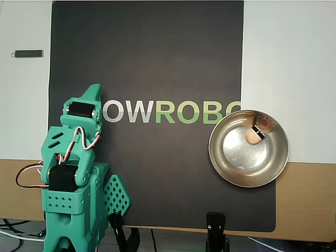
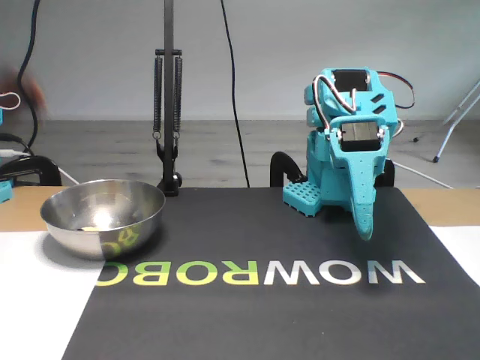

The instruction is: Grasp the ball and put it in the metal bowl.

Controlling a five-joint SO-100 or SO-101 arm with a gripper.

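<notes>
One arm, folded low over its own base, sits at about eight o'clock in the overhead view, and its fingers (image 1: pixel 93 94) point toward twelve o'clock with nothing between them. In the fixed view the fingers (image 2: pixel 364 229) hang tip-down just above the black mat (image 2: pixel 247 300), seemingly pressed together — a resting pose, which suggests the arm has no work in hand.

Further out, at about three o'clock in the overhead view, the metal bowl (image 1: pixel 223 157) stands on the mat's edge, well apart from the arm. The ball (image 1: pixel 253 136) lies inside it, toward the upper right of the flat bottom, beside a small dark mark I cannot identify. In the fixed view the bowl's wall (image 2: pixel 112 221) hides the ball.

Judging from this, the task looks complete — ball in bowl, arm parked clear of the counter (image 1: pixel 310 199).
</notes>
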